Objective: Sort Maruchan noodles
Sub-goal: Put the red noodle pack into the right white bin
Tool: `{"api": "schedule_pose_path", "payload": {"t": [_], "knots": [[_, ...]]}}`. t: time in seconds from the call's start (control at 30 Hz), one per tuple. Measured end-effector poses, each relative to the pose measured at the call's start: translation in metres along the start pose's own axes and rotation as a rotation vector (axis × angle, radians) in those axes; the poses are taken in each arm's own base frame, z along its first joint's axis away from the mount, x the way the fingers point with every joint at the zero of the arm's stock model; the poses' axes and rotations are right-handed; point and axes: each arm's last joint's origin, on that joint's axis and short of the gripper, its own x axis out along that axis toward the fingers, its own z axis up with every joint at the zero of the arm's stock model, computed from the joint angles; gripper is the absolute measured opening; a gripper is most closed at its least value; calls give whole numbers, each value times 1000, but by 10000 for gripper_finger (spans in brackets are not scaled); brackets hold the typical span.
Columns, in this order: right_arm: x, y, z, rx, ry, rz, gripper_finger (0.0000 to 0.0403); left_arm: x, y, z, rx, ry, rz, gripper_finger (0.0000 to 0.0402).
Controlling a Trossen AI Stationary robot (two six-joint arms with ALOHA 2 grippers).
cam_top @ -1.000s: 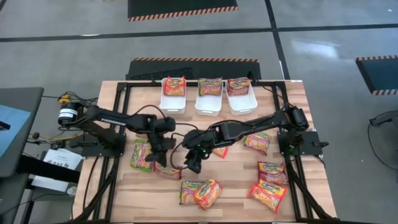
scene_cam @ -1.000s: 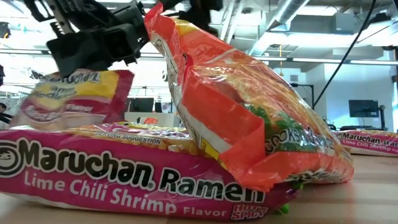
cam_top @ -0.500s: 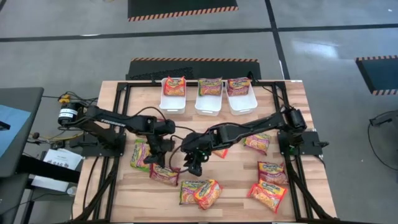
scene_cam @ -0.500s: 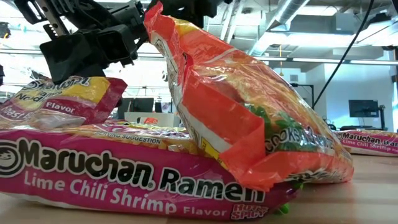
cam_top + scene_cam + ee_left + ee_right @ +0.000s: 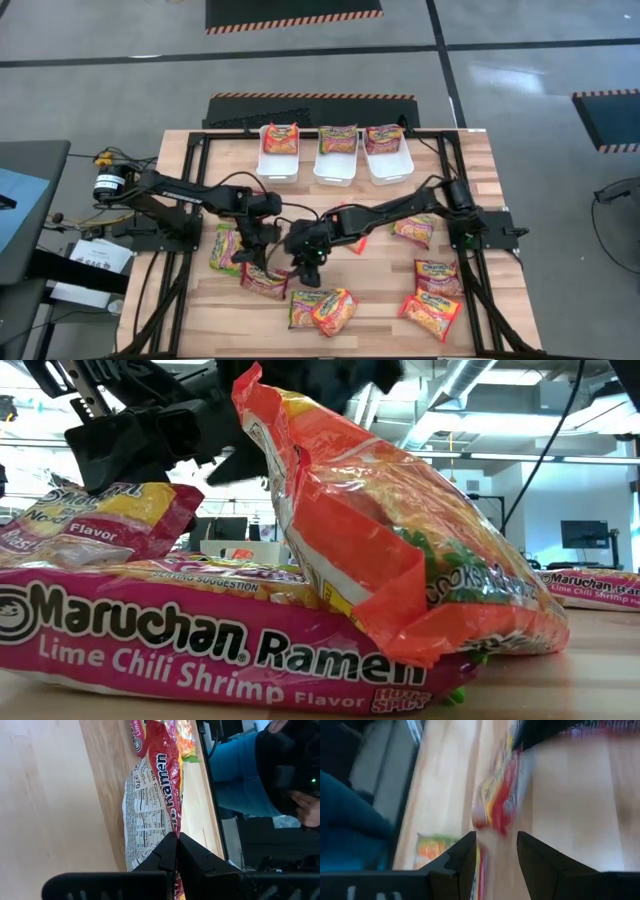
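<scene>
My left fingers (image 5: pixel 176 851) are pinched tight on the edge of a red packet (image 5: pixel 150 805), white nutrition print facing the wrist camera. From above, that gripper (image 5: pixel 262 266) sits over the left-centre of the table (image 5: pixel 380 280), the packet (image 5: pixel 265 283) hanging just off the wood, its other end down near the boards. My left arm reaches in from the left edge, elbow bent. My right fingers (image 5: pixel 495 851) stand apart with nothing between them, pointing at a red-and-yellow packet ahead, which is blurred. That gripper (image 5: pixel 305 262) hovers close beside my left one, the right arm stretched long across the table from the right.

In the low view an orange packet (image 5: pixel 390 550) leans on a pink Lime Chili Shrimp packet (image 5: pixel 200 645). More packets lie scattered: a green one (image 5: pixel 226 250) at left, three at right. Three white bins (image 5: pixel 335 165) at the far edge each hold a packet. Beyond is grey floor with striped mats.
</scene>
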Motion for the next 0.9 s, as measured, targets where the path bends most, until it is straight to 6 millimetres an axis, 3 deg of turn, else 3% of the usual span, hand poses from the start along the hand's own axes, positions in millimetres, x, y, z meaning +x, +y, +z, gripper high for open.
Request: {"api": "schedule_pose_path", "payload": {"t": [0.13,0.33,0.9], "knots": [[8,-12,-2,19,4,-16,166,0,0,0,-7,-1,0,0],[19,-15,-4,11,-3,45,166,0,0,2,3,-14,1,0],[18,-11,-4,75,26,119,166,0,1,5,23,-45,48,0]]}}
